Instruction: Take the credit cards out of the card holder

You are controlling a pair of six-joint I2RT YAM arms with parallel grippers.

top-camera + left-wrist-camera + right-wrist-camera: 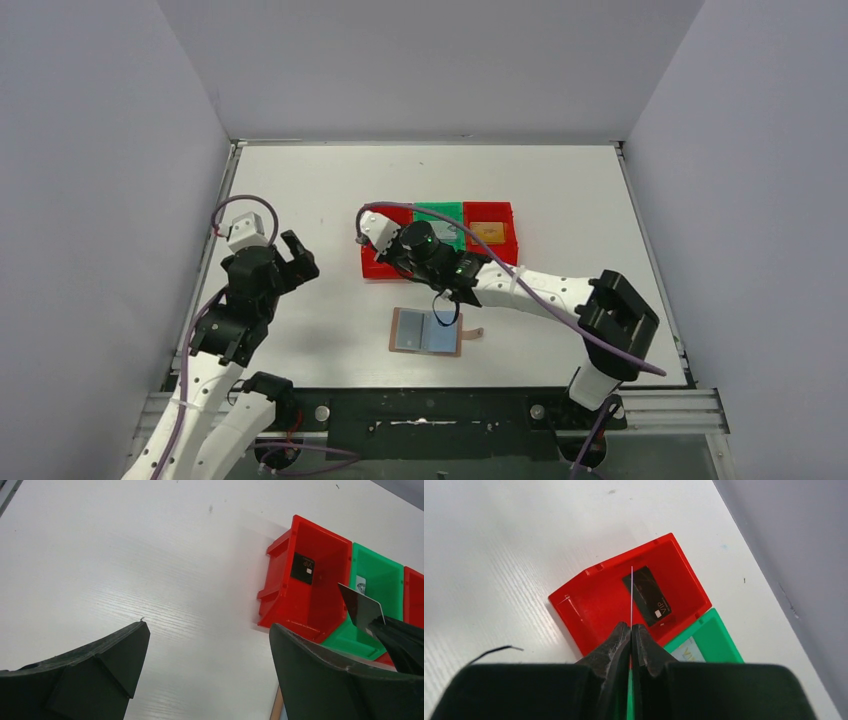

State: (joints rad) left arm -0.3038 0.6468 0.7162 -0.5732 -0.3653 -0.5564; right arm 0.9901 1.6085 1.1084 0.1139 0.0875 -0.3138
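The right gripper (630,628) is pinching a black card (362,609) between its closed fingers, above the left red bin (594,605). In the right wrist view this card is showing only its edge, a thin pale line pointing straight up the frame. In the left wrist view its face is tilting, one corner is pointing to the upper left, and its lower part is hiding behind the dark fingers. A black card (648,596) is lying in this bin, its long axis running diagonally toward the lower right. The card holder (427,331) is lying open on the table (300,180) in the lower middle of the top view, long axis left to right, strap tab at the right. The left gripper (207,630) is hanging with its fingers wide apart. The right arm is partly covering the green bin (440,212), so its content is hard to make out.
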